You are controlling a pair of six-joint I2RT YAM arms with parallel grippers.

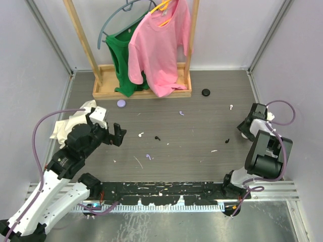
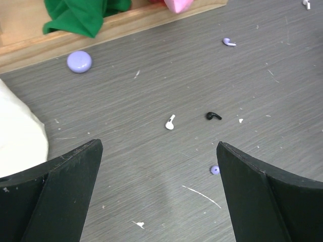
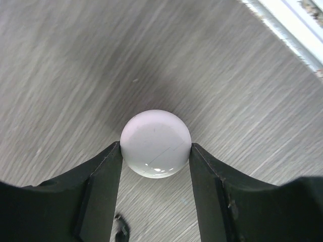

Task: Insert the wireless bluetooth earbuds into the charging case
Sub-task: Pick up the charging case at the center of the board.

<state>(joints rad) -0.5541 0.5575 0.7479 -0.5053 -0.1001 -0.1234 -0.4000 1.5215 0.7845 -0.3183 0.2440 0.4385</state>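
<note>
A round white charging case (image 3: 155, 136) lies on the grey table, and my right gripper (image 3: 155, 147) is shut on it with both fingers pressed against its sides. A black earbud (image 3: 120, 228) lies just behind the left finger. In the top view this gripper (image 1: 247, 127) is at the far right. My left gripper (image 2: 159, 146) hangs open above the table with nothing between its fingers. Ahead of it lie a white earbud (image 2: 170, 122), a black earbud (image 2: 213, 116) and a lilac earbud (image 2: 229, 42). Another lilac earbud (image 2: 215, 170) sits close to its right finger.
A lilac case (image 1: 121, 103) and a black case (image 1: 205, 92) lie near the wooden clothes rack (image 1: 141, 91), which holds green and pink shirts. A white cloth (image 1: 68, 126) lies under the left arm. Another white earbud (image 1: 231, 107) and a black one (image 1: 227, 140) lie at right.
</note>
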